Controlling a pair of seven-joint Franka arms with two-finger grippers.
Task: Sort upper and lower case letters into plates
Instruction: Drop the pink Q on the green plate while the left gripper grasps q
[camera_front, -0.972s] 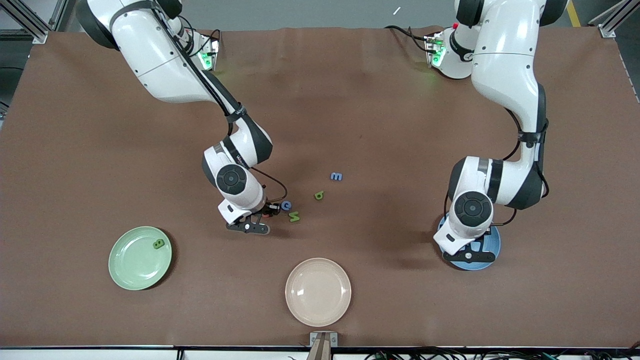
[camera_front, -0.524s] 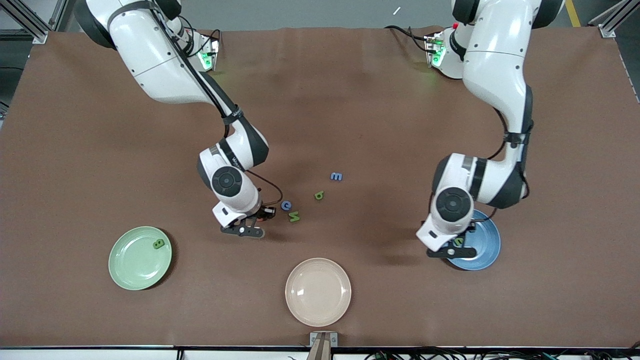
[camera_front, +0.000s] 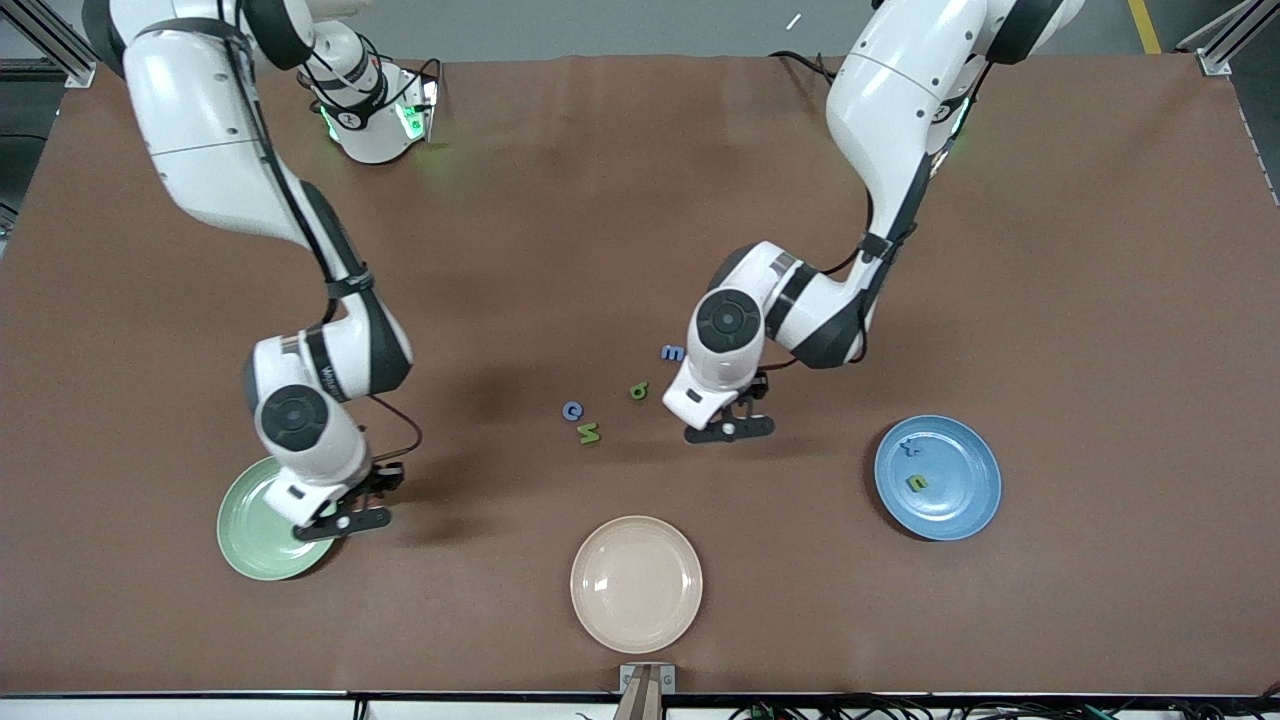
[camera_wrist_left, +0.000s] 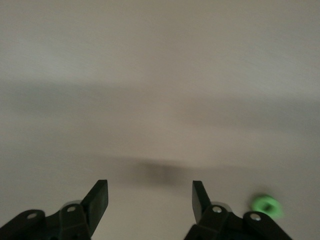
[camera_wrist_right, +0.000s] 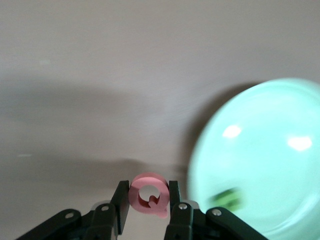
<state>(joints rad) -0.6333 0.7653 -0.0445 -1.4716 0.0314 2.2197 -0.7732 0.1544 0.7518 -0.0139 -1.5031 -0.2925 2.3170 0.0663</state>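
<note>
Pink-red, the letter Q (camera_wrist_right: 149, 199) sits clamped between the fingers of the right gripper (camera_front: 340, 518), which hangs over the rim of the mint green plate (camera_front: 250, 545); the drop spot lies just toward the plate's middle. The left gripper (camera_front: 728, 428), fingers apart and empty, hovers over the counter (camera_front: 1100, 300) beside the green letter (camera_front: 639, 391), with the blue plate (camera_front: 960, 510) well apart from it.

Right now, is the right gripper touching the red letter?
Touching. The right wrist view shows the right gripper with its fingers pressed against both sides of the red letter, beside the green plate.
</note>
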